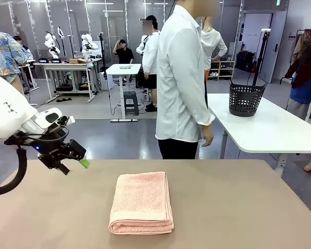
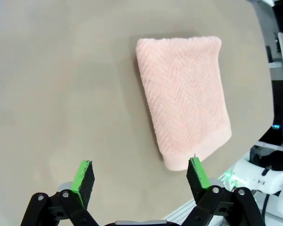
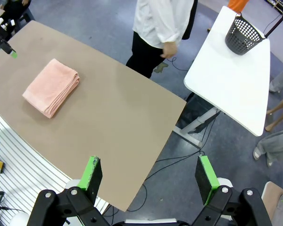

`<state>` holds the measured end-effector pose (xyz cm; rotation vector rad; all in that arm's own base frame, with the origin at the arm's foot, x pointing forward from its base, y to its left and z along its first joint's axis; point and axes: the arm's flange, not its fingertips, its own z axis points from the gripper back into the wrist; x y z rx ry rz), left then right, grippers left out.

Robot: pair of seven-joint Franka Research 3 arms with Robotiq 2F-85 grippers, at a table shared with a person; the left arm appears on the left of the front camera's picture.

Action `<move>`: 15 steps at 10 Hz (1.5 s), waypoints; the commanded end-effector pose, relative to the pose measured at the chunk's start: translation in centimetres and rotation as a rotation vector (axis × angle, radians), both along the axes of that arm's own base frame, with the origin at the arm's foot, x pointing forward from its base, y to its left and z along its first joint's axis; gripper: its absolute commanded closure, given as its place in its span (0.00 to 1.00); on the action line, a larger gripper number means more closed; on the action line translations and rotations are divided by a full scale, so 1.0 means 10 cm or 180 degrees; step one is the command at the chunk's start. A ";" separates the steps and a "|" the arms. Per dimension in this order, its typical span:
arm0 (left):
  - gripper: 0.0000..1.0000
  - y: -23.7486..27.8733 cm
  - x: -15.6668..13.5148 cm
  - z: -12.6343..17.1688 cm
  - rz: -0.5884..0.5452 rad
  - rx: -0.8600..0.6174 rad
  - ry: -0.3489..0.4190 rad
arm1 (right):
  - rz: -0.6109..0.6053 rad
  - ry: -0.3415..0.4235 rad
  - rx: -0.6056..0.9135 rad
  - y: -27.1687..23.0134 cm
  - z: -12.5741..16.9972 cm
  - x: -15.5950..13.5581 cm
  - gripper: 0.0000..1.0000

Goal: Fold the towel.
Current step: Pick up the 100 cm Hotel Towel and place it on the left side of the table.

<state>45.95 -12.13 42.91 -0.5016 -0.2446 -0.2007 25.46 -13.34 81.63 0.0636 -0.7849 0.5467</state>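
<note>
I see the towel [image 1: 142,202] lying in the middle of the brown desk [image 1: 249,207]. It is already a neat, thick stack with its folded edge toward me, so I think the folding is done or nearly done.

My left end effector [image 1: 79,158] hangs in the air at about 10 o'clock from the towel, well apart from it. Its two green fingers are spread wide and hold nothing. My right end effector [image 3: 150,173] is high up, looking down past the desk edge. It is wide open too, with nothing in it.

A person [image 1: 182,78] in a white shirt stands at 12 o'clock, at the far side of the desk.

What could go wrong? If I swing the left arm low, a finger could catch the stack and pull the layers apart. If I reach far across, I could bump the person's hand [image 1: 207,134].
</note>
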 end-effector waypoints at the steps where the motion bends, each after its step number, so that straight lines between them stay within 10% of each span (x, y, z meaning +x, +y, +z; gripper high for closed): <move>1: 0.00 -0.11 0.09 -0.24 -0.0063 -0.0236 -0.0109 | -0.0030 0.0015 0.0000 0.01 -0.01 -0.01 0.00; 6: 0.00 -0.36 0.08 -0.66 0.0076 -0.0577 -0.0100 | -0.0030 0.0015 0.0000 0.01 -0.01 -0.01 0.00; 15: 0.00 -0.34 0.05 -0.53 0.0052 -0.0525 0.0025 | -0.0030 0.0015 0.0000 0.01 -0.01 -0.01 0.00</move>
